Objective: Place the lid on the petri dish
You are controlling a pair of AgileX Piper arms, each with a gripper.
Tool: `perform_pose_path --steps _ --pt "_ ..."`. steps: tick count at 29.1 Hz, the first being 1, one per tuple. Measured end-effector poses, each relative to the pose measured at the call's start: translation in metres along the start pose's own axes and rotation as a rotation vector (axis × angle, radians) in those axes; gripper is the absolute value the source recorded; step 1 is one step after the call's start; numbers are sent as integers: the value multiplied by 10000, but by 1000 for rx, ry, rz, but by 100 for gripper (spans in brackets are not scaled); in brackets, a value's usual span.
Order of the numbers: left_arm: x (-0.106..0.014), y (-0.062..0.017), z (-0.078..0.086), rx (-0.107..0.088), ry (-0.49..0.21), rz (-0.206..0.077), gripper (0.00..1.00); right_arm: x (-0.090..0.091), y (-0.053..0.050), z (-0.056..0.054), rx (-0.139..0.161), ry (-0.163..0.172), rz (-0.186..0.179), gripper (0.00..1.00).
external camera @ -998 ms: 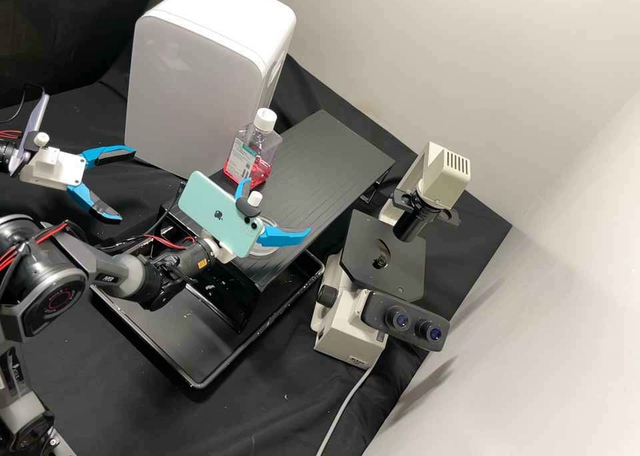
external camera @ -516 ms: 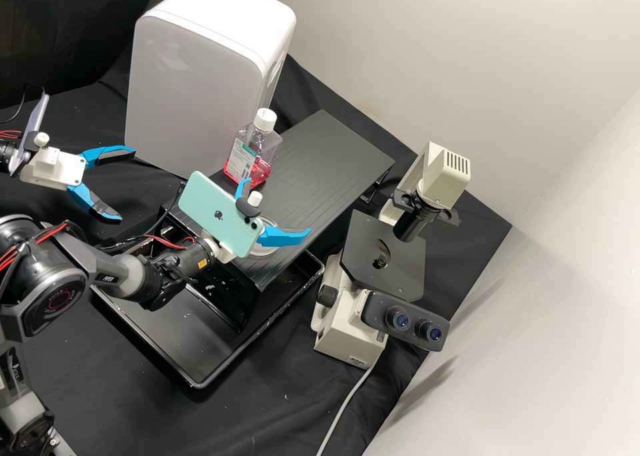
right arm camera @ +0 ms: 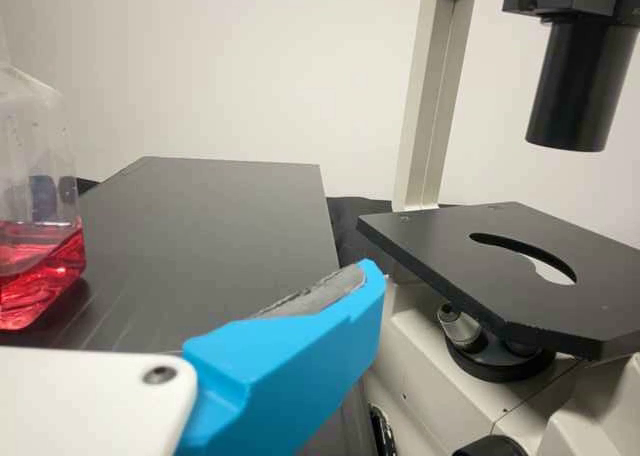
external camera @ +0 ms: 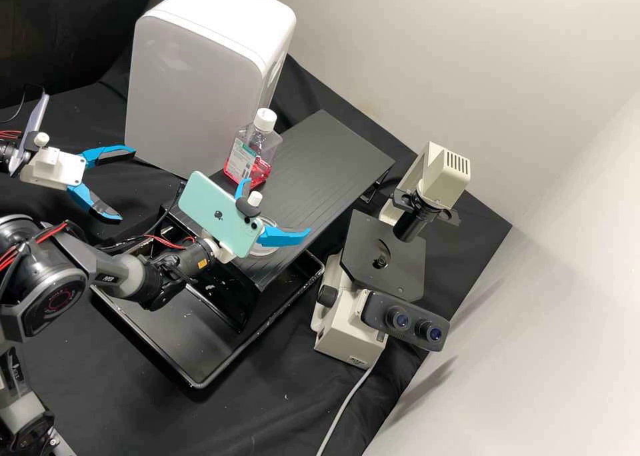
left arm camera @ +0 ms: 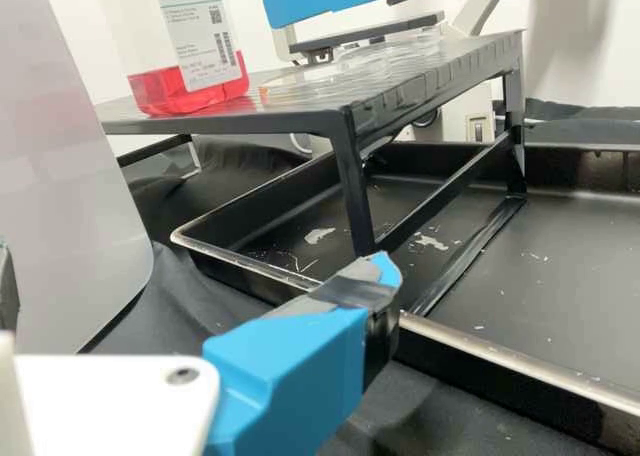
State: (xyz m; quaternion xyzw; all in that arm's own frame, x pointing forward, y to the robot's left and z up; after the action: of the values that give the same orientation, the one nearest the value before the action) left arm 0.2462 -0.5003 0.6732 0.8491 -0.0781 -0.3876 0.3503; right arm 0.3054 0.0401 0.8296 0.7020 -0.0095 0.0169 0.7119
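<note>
The soft black cloth (external camera: 300, 403) over the bench looks dull and a bit wrinkled. The flat black metal tray (external camera: 180, 333) is shiny, with white specks on it. The black raised shelf (external camera: 327, 163) is dull and has fine lines. The round see-through plastic petri dish (left arm camera: 340, 68) and the see-through plastic flask (external camera: 252, 151) of red liquid shine. The tall white plastic box (external camera: 200, 69) is smooth and glossy.

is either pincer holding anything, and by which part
Nothing held: left pincer and right pincer are open; the clear round petri dish lies on the black shelf.
</note>
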Motion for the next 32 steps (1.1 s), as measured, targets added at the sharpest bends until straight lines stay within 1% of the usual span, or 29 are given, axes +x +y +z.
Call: perform_pose_path --steps 2,4,7,11,15,17,32 --pt "3 -4 24 -1 -6 -2 100 0 0 0 0 0 0 100" --pt "-24 -37 67 -9 -10 -16 100 0 0 0 0 0 0 100" --pt "-47 -52 107 -19 -6 -23 100 0 0 0 0 0 0 100" --pt "-75 -49 121 -33 17 -22 100 0 0 0 0 0 0 100" --pt "-79 -30 103 -44 44 -10 100 0 0 0 0 0 0 100" --pt "-89 -36 96 -50 56 -12 100 0 0 0 0 0 0 100" --pt "-92 -35 96 -50 57 -11 100 0 0 0 0 0 0 100"
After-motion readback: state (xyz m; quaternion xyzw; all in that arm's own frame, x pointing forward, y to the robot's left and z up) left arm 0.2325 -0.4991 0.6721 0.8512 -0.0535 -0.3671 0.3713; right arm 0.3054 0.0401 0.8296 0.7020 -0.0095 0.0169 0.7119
